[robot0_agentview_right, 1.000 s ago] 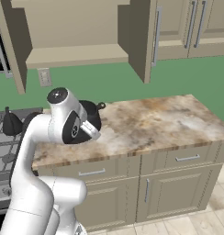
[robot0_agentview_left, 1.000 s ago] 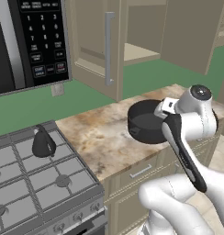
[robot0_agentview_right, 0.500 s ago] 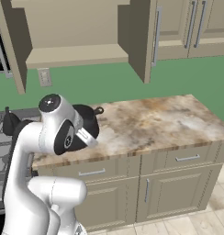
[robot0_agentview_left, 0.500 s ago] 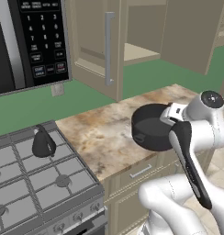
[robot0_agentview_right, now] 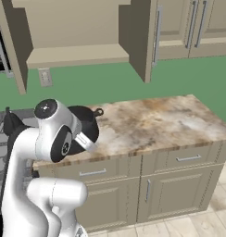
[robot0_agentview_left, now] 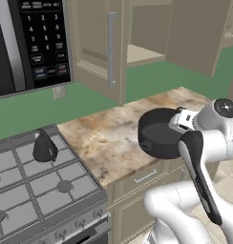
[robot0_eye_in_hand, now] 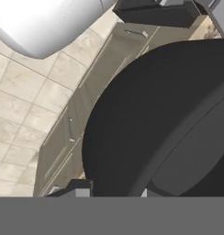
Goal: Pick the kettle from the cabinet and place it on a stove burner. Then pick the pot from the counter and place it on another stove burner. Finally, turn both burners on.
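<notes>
The small black cone-shaped kettle (robot0_agentview_left: 44,147) stands upright on the stove's rear right burner (robot0_agentview_left: 42,157). The wide dark pot (robot0_agentview_left: 159,133) hangs tilted above the front edge of the marbled counter (robot0_agentview_left: 109,138), off its surface

The microwave keypad (robot0_agentview_left: 42,40), far left of the claw and above it, shows digits 1 through 9; smaller labels are unreadable.

A home kitchen. A gas range (robot0_agentview_left: 37,190) sits lower left under a microwave (robot0_agentview_left: 27,43). Beige cabinets (robot0_agentview_right: 179,23) hang above a marbled surface (robot0_agentview_right: 156,122).
</notes>
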{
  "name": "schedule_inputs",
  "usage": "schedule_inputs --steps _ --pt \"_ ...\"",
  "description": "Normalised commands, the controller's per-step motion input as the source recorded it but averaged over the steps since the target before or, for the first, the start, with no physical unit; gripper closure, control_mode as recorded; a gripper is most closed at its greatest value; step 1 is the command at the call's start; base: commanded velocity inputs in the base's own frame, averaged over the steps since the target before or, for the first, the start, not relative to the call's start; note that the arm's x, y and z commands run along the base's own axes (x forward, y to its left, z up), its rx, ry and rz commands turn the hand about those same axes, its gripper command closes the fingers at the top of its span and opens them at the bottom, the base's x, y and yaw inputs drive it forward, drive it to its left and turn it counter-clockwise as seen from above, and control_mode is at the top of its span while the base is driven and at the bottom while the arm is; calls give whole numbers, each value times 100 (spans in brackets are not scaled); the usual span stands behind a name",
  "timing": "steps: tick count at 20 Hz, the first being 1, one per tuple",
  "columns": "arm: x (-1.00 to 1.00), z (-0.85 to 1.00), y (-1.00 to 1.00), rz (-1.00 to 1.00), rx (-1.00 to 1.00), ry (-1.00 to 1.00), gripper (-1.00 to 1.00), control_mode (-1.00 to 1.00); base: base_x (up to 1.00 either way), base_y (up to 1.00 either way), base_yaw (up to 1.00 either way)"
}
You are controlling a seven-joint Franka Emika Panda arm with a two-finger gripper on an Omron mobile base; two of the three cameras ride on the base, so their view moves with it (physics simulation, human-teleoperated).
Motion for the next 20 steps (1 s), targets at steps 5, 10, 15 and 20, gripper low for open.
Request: schedule_inputs --steps 5,10,15,20 --pt "0 0 0 0 0 0 100 100 -58 0 -1" --pt "0 0 0 0 0 0 100 100 -45 20 -1" --pt "0 0 0 0 0 0 100 100 -36 46 0" --pt "0 0 0 0 0 0 100 100 -46 43 0"
